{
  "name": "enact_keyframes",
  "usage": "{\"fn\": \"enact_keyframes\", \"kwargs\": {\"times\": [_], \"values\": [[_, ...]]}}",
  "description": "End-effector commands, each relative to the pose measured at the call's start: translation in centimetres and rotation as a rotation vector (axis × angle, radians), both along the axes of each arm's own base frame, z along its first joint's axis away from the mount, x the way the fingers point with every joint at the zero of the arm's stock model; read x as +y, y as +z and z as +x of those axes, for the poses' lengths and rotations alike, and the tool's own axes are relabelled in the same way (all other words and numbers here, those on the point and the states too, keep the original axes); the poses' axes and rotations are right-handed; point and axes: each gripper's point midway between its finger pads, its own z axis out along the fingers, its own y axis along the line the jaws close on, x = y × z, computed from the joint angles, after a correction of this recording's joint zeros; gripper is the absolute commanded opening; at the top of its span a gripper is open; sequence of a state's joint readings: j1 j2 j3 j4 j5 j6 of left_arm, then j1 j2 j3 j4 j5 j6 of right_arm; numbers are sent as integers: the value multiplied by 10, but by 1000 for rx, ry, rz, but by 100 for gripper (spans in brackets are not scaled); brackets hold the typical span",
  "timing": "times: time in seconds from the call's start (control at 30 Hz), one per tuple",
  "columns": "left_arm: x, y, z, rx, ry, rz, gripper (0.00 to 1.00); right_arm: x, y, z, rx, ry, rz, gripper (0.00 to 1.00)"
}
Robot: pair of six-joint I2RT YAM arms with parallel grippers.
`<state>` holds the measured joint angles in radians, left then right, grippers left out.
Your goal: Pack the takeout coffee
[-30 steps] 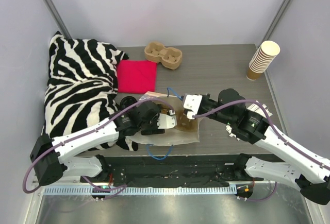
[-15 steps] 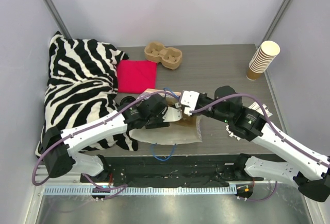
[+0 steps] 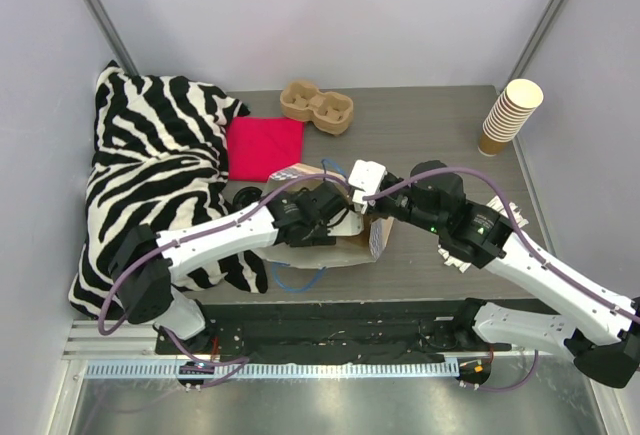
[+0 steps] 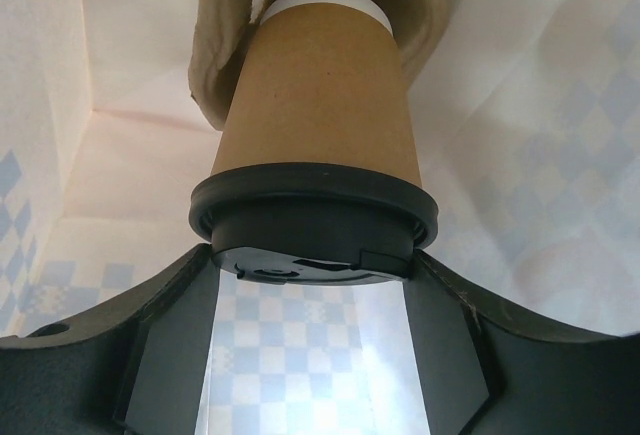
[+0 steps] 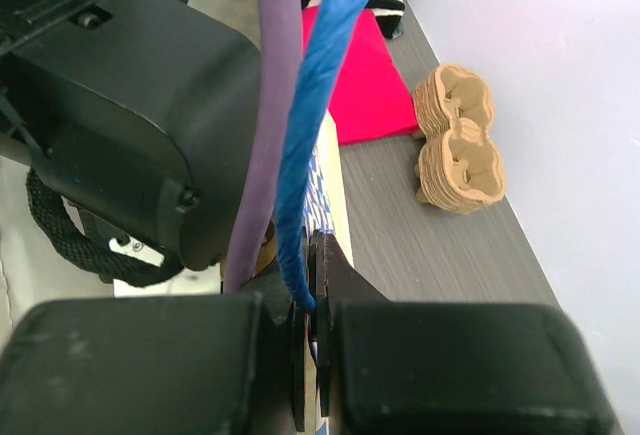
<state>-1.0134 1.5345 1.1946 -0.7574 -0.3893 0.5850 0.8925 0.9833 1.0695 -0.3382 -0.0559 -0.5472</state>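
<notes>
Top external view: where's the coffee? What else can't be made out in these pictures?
Top external: the tan paper cup with black plastic lid is hidden under the left gripper and inside the blue-checked paper bag.
Left wrist: the cup's base is buried in a moulded pulp carrier.
Right wrist: the right gripper, shut on the blue cord handle, and the left arm block the bag's inside.
</notes>
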Motion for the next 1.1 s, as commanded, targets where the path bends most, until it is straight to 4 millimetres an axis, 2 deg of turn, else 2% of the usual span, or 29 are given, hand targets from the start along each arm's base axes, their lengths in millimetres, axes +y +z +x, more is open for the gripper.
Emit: {"fn": "enact_keyframes", "kwargs": {"times": [0.0, 0.17, 0.5, 0.67, 0.87, 0.93, 1.07], "values": [[-9, 9, 6, 0, 0, 23, 0, 13, 29, -10, 2, 58, 96, 1], [-17, 24, 10, -7, -7, 10, 0, 14, 27, -11, 10, 61, 96, 1], [-22, 22, 23, -55, -2, 42, 0, 16, 26, -14, 36, 70, 100, 1], [-30, 38, 28, -93, -3, -16, 0, 18, 25, -14, 42, 77, 99, 1], [-34, 35, 29, -104, -28, -26, 0, 18, 24, -14, 44, 78, 98, 1], [-35, 28, 30, -100, -39, -3, 0, 19, 23, -14, 49, 79, 100, 1], [-39, 23, 38, -130, -49, 14, 0, 20, 23, -14, 62, 80, 104, 1]]}}
